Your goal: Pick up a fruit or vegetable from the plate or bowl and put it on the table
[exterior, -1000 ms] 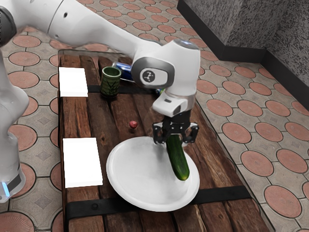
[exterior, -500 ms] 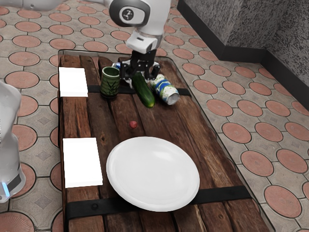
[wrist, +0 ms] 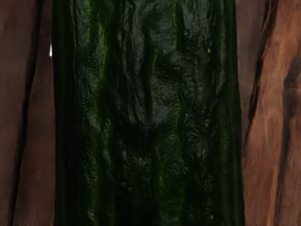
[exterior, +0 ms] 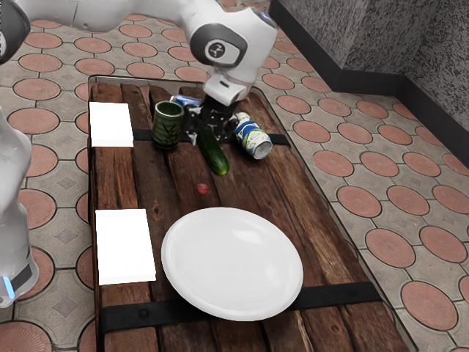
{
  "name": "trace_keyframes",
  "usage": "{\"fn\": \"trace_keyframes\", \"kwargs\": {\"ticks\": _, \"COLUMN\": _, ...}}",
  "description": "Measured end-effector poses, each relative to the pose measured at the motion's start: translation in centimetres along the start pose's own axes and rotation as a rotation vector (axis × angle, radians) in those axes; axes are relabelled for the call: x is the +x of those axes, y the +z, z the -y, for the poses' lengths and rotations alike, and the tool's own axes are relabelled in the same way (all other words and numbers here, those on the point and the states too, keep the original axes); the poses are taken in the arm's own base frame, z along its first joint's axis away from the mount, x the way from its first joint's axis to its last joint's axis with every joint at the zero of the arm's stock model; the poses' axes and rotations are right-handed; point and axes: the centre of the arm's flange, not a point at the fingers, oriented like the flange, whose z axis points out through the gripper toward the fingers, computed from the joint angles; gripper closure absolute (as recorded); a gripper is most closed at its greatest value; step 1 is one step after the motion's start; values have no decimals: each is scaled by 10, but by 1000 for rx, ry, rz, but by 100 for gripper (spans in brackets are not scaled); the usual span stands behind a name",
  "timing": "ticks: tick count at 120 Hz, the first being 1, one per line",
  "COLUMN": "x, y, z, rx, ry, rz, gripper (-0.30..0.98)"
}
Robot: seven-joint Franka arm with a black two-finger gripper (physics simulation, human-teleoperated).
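The long green cucumber (exterior: pixel 215 156) is under the black gripper (exterior: pixel 209 134), its axis pointing toward the round white plate (exterior: pixel 231 264) — gripped or free, I cannot tell.

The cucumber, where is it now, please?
The cucumber is at the gripper, between the cup on the exterior view's left and the nearer can on its right.

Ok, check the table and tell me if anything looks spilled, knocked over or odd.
The white, blue and green can lies on its side near the cucumber, as if knocked over; the partly hidden blue can behind the green cup seems tipped too. I see no spill.
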Motion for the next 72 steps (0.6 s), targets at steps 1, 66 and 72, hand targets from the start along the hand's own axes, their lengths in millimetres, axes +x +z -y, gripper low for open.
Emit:
{"fn": "trace_keyframes", "kwargs": {"ticks": 1, "x": 0, "y": 1, "z": 0, "rx": 0, "ry": 0, "rz": 0, "gripper": 53}}
{"fn": "trace_keyframes", "kwargs": {"ticks": 66, "x": 56, "y": -65, "z": -10, "rx": 115, "ry": -14, "rz": -79, "gripper": 3}}
{"fn": "trace_keyframes", "kwargs": {"ticks": 72, "x": 139, "y": -95, "z": -48, "rx": 120, "ry": 19, "rz": -115, "gripper": 2}}
